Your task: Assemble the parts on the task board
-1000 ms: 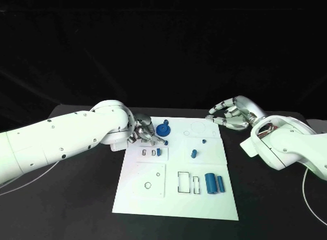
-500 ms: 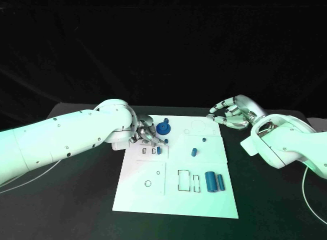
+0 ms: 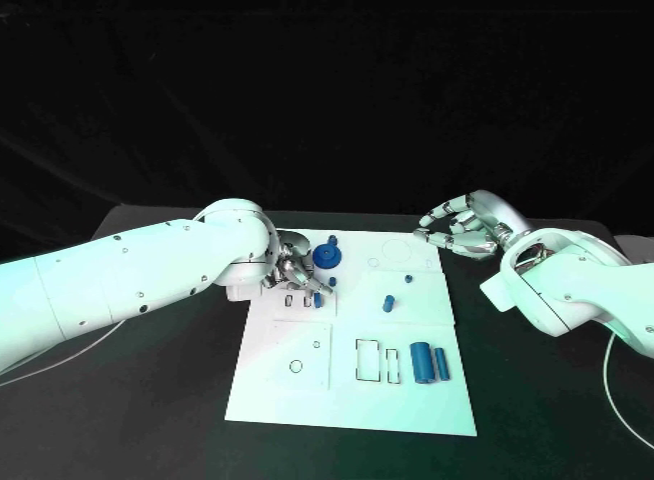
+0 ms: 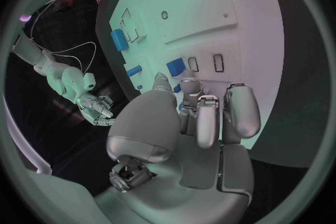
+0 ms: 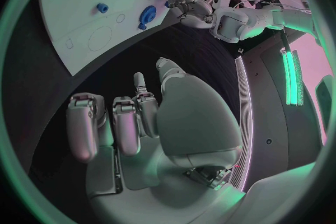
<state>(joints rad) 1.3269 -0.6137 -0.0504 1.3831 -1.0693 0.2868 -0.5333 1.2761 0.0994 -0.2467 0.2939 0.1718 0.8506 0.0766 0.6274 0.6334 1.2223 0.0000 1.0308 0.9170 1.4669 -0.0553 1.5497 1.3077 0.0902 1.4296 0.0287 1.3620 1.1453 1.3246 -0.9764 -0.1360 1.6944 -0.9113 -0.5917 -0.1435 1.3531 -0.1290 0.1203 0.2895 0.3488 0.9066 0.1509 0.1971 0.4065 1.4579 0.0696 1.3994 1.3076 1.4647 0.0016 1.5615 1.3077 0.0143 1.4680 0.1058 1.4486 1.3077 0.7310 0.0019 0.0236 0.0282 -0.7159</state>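
The white task board [image 3: 359,345] lies in the middle of the black worktop [image 3: 154,400]. The left hand [image 3: 296,270] is low over the board's far left corner, its fingertips just above a small blue part [image 3: 317,299], not yet around it. The right hand [image 3: 464,228] hovers off the board's far right corner, fingers curled on nothing. Two blue cylinders [image 3: 430,366] lie near the board's near right.

In the head view the silver left hand [image 3: 293,268], at ten o'clock on the white rectangular task board [image 3: 359,400], leaves the small blue part [image 3: 319,299] by its fingertips in plain view; they do not grip it yet. The board's slot outlines are clear enough to tell apart.
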